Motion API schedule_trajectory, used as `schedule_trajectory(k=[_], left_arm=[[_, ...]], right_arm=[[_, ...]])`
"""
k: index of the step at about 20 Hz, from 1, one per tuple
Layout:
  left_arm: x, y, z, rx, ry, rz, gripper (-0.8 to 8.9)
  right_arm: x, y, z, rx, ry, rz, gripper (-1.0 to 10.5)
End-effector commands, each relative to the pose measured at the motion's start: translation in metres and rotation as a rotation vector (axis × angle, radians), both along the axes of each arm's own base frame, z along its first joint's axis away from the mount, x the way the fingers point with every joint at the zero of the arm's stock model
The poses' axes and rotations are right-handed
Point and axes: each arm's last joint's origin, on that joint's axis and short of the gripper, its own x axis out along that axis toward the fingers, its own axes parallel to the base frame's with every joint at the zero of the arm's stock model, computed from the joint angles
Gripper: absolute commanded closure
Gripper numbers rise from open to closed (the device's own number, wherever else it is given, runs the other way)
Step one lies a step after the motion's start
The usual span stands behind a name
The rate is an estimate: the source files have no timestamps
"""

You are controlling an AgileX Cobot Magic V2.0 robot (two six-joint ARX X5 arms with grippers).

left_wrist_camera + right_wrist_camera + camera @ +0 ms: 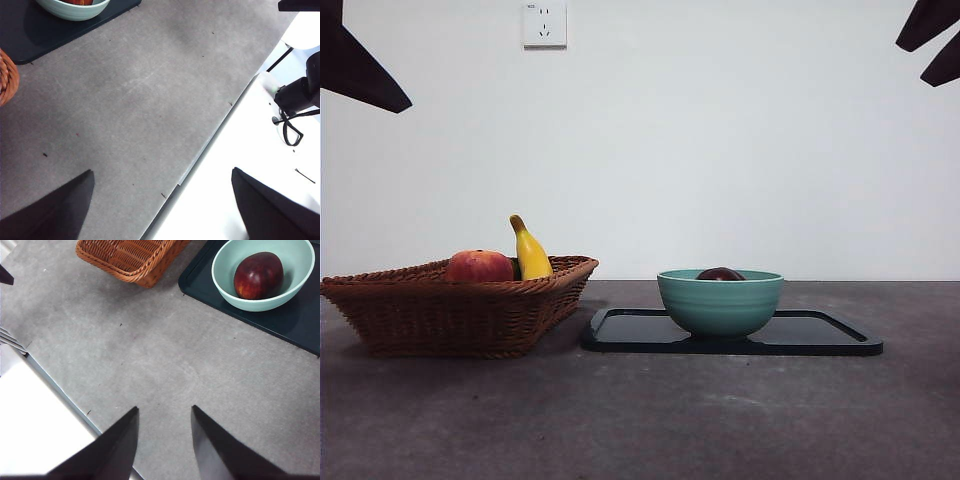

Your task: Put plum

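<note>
Plum [259, 275] is the task's fruit, and both tools hang clear of it. The right gripper [164, 440] hovers over bare grey table [165, 370], its two black jaws a narrow gap apart with nothing between them. The left gripper [162, 200] hovers near the table's front edge with its jaws spread wide, also empty. In the front view each arm shows only as a dark tip at a top corner.

Taking the teal bowl [720, 300] as the landmark: the plum lies inside it, resting on the bottom and leaning toward one wall, with only its dark crown showing above the rim in the front view. The bowl stands on a black tray [820, 335]. Just beside the tray, on the far side from the right arm's corner, sits a wicker basket [450, 310] with a red apple [478, 266] and a yellow banana [530, 252].

From the right gripper the bowl lies ahead and across a stretch of open table, fully in its camera's sight; the left wrist view catches only the bowl's edge. I judge the right arm the better placed. The plum is slightly oblong, its longer axis running slantwise across the bowl, so a grasp across the shorter width looks easier, if the plum is to move at all: it may already be placed.
</note>
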Motion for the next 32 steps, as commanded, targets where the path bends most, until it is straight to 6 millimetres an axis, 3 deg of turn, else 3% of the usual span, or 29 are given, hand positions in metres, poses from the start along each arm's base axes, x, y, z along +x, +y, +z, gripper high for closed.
schedule_trajectory(k=[1, 6, 10, 14, 19, 26, 32], left_arm=[[0.001, -0.002, 0.001, -0.005, -0.008, -0.013, 3.78], [0.003, -0.003, 0.004, -0.035, -0.014, 0.013, 3.78], [0.018, -0.011, 0.022, -0.08, -0.055, 0.068, 3.78], [0.05, -0.034, 0.044, -0.03, -0.09, 0.11, 3.78], [0.103, -0.08, 0.061, 0.008, -0.103, 0.099, 3.78], [0.165, -0.134, 0.043, 0.097, -0.132, 0.122, 3.79], [0.198, -0.169, 0.008, 0.126, -0.126, 0.117, 3.8]], right_arm=[[0.0, 0.001, 0.002, 0.006, -0.009, 0.011, 7.8], [0.0, 0.001, 0.002, 0.006, -0.007, 0.011, 7.8], [0.0, 0.001, 0.002, 0.006, -0.007, 0.011, 7.8], [0.0, 0.001, 0.002, 0.007, -0.005, 0.009, 7.8], [0.0, 0.001, 0.002, 0.008, -0.003, 0.008, 7.8], [0.0, 0.001, 0.002, 0.008, 0.001, 0.006, 7.8], [-0.002, 0.0, 0.0, -0.004, 0.028, 0.006, 7.8]])
